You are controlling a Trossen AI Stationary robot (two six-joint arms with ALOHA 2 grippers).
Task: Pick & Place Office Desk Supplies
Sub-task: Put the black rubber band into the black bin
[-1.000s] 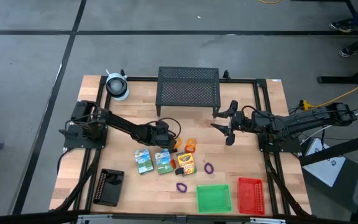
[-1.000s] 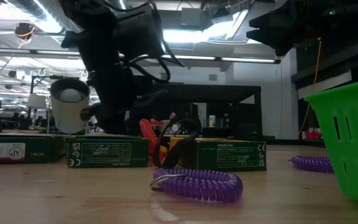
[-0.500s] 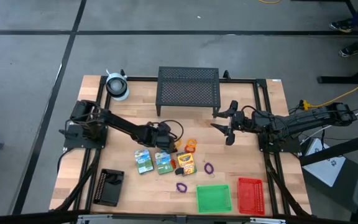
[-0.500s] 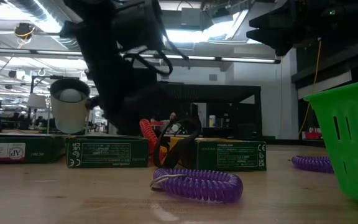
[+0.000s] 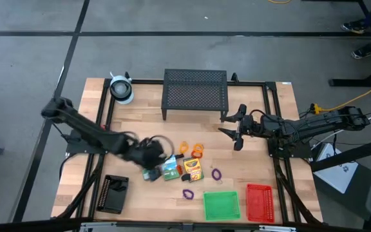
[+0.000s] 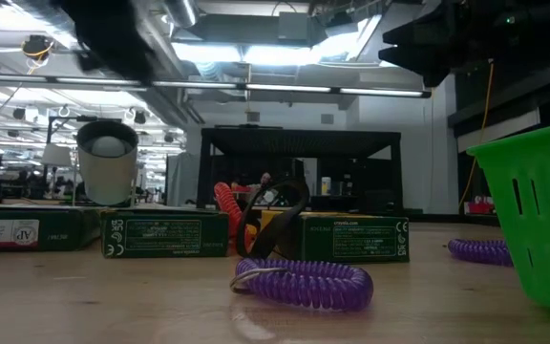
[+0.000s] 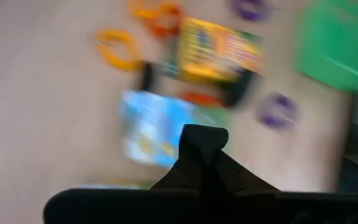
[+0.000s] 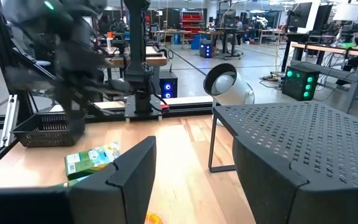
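My left gripper (image 5: 151, 155) is shut, blurred with motion, above the left one of two green-white card boxes (image 5: 169, 169); in its wrist view the shut fingertips (image 7: 204, 138) show nothing between them. Beside the boxes lie the yellow-green crayon box (image 5: 192, 169), orange loops (image 5: 183, 147) and purple loops (image 5: 216, 174). The black tray (image 5: 113, 193), green tray (image 5: 221, 205) and red tray (image 5: 259, 202) sit along the near edge. My right gripper (image 5: 237, 133) hovers open by the mesh stand's right front leg, holding nothing.
The large black mesh stand (image 5: 195, 93) stands at the far middle, and the whitish roll (image 5: 121, 89) at the far left corner. A purple coil (image 6: 302, 283) lies near the low camera. Bare wood shows between the stand and the supplies.
My left gripper has shut beside the orange loops, then swung up and toward the table's left and near edge, coming over the left card box. An orange loop that it covered now shows. Nothing on the table has moved.
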